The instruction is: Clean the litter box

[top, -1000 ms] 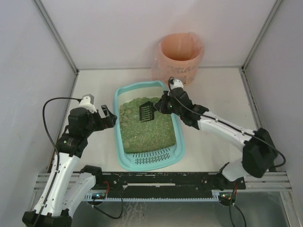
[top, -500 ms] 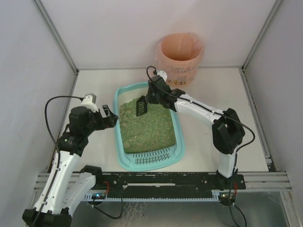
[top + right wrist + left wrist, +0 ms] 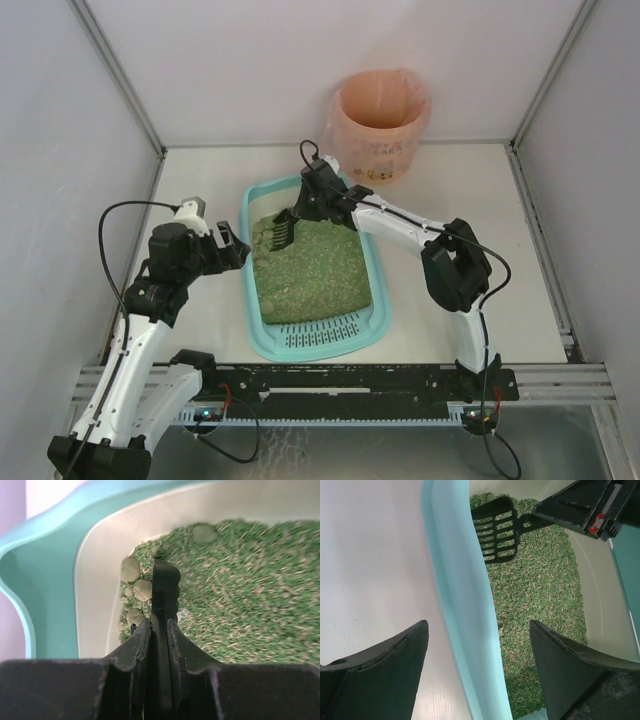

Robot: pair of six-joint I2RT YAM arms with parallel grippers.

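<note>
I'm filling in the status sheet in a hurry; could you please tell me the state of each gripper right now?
Left gripper: open, astride the litter box rim, not gripping it.
Right gripper: closed, holding the scoop.

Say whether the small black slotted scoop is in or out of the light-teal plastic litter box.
In: the scoop sits in green litter inside the litter box, beside its wall.

Scoop (image 3: 161, 587) handle hidden between right jaws — litter box (image 3: 465, 630) rim cut off top and bottom.

Probably lab; white-walled test enclosure (image 3: 250, 70)
</note>
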